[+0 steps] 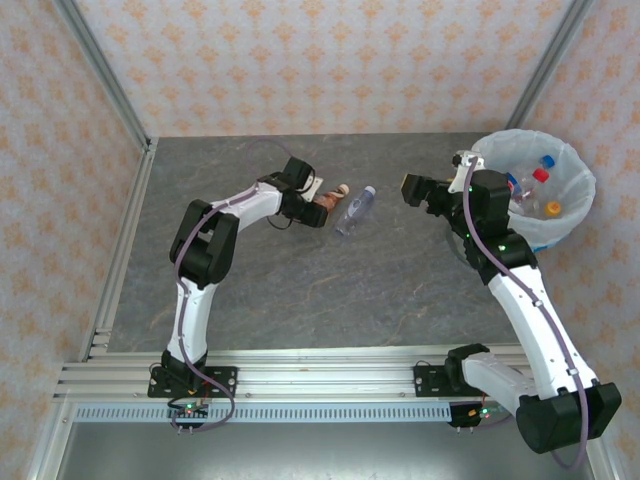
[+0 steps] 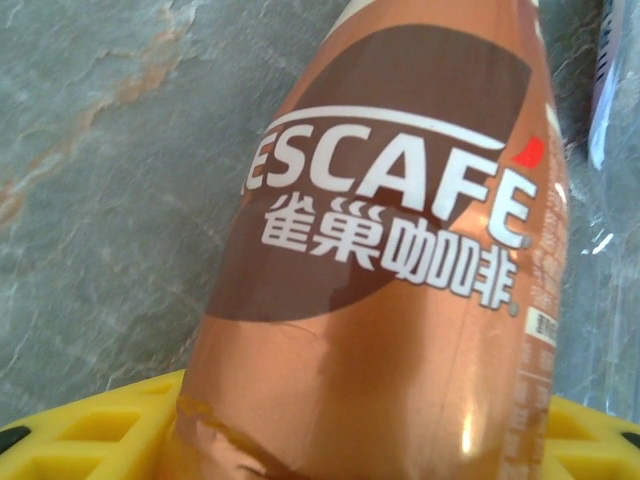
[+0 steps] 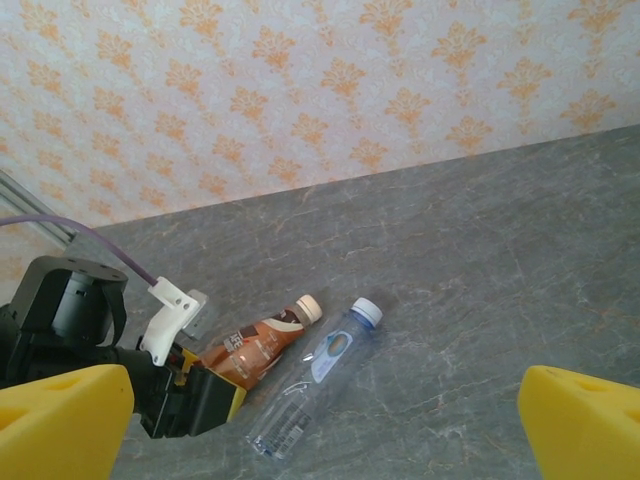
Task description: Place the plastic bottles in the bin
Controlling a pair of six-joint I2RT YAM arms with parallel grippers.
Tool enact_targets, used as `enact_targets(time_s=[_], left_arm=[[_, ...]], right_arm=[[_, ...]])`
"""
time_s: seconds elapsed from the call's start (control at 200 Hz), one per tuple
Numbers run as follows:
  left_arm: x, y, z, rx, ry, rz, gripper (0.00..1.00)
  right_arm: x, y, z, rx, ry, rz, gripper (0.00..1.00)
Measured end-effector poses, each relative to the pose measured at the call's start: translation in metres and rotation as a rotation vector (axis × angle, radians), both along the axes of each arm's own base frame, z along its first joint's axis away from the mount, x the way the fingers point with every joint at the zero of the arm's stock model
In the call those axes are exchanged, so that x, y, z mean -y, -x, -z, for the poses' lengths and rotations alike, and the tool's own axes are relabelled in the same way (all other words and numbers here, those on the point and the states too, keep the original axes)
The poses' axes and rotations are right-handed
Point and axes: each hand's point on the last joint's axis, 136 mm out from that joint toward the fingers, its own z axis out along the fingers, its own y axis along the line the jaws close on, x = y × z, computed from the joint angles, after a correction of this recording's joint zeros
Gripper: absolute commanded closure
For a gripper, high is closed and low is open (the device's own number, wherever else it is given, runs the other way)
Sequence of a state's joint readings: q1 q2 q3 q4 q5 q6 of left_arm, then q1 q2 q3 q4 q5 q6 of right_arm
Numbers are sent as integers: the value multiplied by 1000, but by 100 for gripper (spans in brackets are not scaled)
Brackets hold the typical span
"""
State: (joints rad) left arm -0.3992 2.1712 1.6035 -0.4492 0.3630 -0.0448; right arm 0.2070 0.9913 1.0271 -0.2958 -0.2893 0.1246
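Observation:
A brown Nescafe coffee bottle (image 2: pixel 400 250) with a tan cap lies on the grey table (image 1: pixel 300 290). My left gripper (image 1: pixel 310 205) is shut on its lower body, and the label creases against the yellow fingers (image 2: pixel 100 430). In the right wrist view, the same brown bottle (image 3: pixel 258 350) sticks out of the left gripper (image 3: pixel 190 395). A clear bottle (image 1: pixel 355 211) with a blue label and white cap lies beside it on the right, untouched. My right gripper (image 1: pixel 415 188) hovers open beside the bin (image 1: pixel 583 195), its yellow fingertips (image 3: pixel 60 420) wide apart.
The bin stands at the table's right edge, lined with a translucent bag, and holds several bottles (image 1: pixel 530 190) with red, blue and orange caps. Aluminium frame posts (image 1: pixel 105 90) and patterned walls enclose the table. The right arm (image 1: pixel 520 290) runs along the right side.

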Motion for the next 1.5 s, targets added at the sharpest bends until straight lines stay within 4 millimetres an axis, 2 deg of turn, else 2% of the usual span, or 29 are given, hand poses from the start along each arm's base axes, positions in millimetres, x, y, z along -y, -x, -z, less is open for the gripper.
enact_targets(time_s=[0.195,0.335,0.485,0.646,0.826,0.961,1.071,1.196,1.496], left_arm=[[-7,14,-14,17,7,-12,100],[-10,21,-40,72,37,-26,100],[-12,29,-77,150,99,-47,100],[-7,45,-114,216,221,-58,100],[16,71,-149,244,380,-11,100],[40,93,-177,261,493,57,100],[55,107,-200,283,558,113,100],[62,115,-217,307,601,146,100],[74,126,-227,292,636,202,100]], right_arm=[[-3,-5,6,-17,-15,-5,1],[-4,-6,6,-22,-30,-4,1],[-5,-9,6,-22,-57,7,1],[-9,-20,20,-75,-103,24,1],[-19,-27,39,-140,-132,16,1],[-29,-29,43,-170,-188,-12,1],[-46,-31,33,-166,-290,-81,1],[-66,-33,14,-147,-415,-171,1],[-96,-34,-27,-74,-595,-336,0]])
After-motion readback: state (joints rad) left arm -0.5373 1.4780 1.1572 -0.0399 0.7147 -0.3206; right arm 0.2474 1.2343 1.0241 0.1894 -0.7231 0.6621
